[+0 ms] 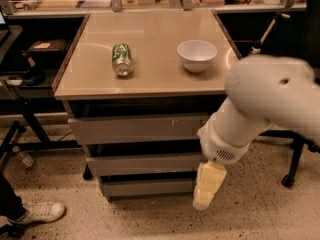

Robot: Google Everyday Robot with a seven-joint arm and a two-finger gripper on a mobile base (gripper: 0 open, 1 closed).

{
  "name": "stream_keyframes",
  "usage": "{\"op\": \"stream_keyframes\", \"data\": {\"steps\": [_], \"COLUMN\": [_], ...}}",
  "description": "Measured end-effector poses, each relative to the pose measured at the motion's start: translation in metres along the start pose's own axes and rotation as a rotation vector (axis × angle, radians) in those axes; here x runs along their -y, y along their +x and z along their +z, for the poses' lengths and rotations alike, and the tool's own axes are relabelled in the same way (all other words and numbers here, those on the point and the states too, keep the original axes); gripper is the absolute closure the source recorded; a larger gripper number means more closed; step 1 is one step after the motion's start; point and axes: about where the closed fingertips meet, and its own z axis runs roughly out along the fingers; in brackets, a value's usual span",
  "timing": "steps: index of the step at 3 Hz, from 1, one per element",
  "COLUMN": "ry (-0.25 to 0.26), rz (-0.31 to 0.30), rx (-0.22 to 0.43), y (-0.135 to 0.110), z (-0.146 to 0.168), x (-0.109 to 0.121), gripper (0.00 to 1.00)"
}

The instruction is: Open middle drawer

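The middle drawer is a plain grey flat front, shut, between a taller scratched grey front above and a narrower grey front below. All three sit under a beige tabletop. My gripper is cream-coloured and hangs pointing down from the white arm. It is in front of the right end of the lower drawer fronts, and the arm covers the right ends of the drawers.
A green can lies on its side and a white bowl stands on the tabletop. A person's white shoe is at lower left. A chair base with a wheel is at right. Black desk frames stand at left.
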Motion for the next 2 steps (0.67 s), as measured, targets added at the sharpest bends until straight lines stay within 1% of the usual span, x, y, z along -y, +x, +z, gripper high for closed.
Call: {"op": "stream_keyframes", "data": {"steps": [1,2], "ry": [-0.029,-0.027], "rz": [0.007,0.006], "rx": [-0.017,-0.015], "y": [0.0100,0.0090], "z": [0.0140,0.0128], "x": [-0.0103,-0.0093], "gripper": [0.00,0.00]}}
